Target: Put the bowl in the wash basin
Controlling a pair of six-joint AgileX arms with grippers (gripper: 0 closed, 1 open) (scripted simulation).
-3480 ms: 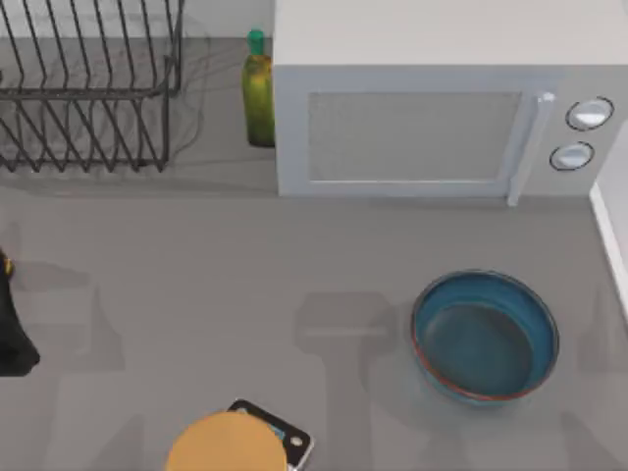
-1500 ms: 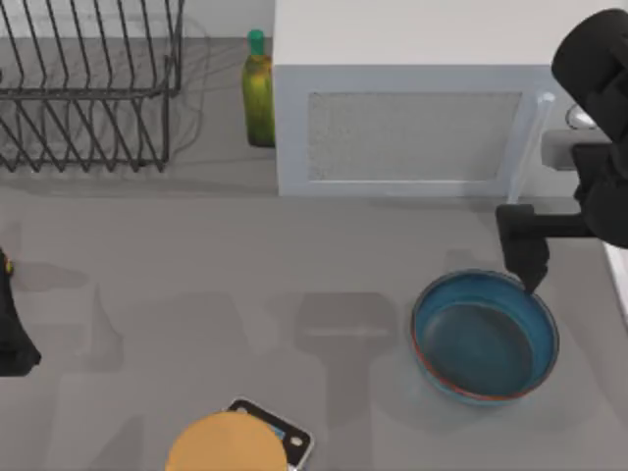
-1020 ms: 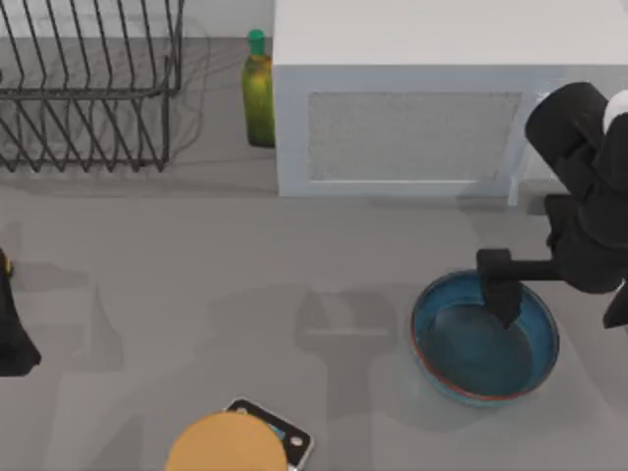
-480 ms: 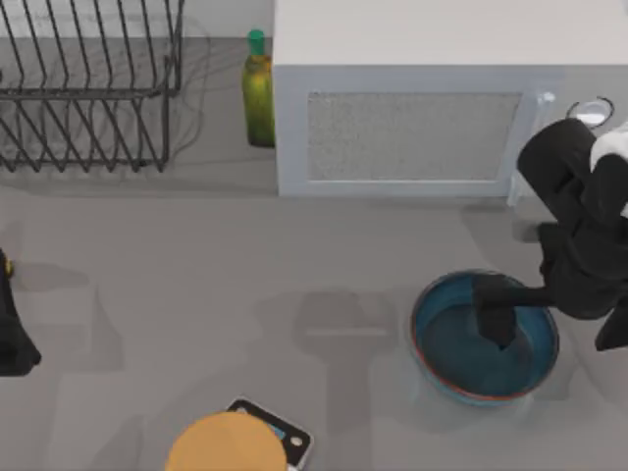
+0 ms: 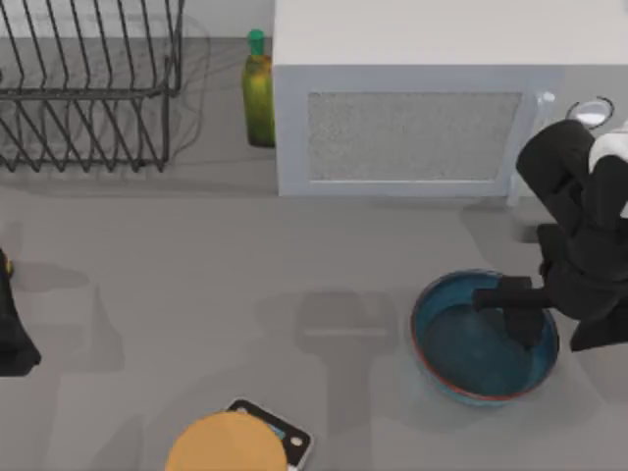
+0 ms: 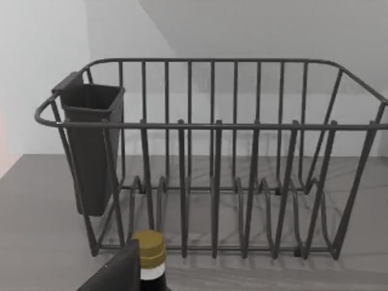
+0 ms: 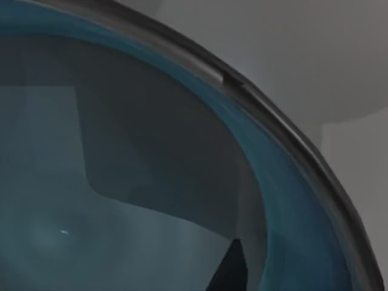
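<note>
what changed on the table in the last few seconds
The right arm came in from the top view's right edge, in front of the microwave, and lowered the right gripper into the right side of the bowl, by its rim. The bowl has not shifted. Dish rack, bottle, orange disc and left arm stayed put.

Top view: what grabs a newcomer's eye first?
The black right arm's tool reaching down into the blue bowl near the table's right side, just in front of the big grey-white microwave. Next, the black wire dish rack at the back left, with a green bottle standing between it and the microwave. The left arm sits parked at the left edge.
</note>
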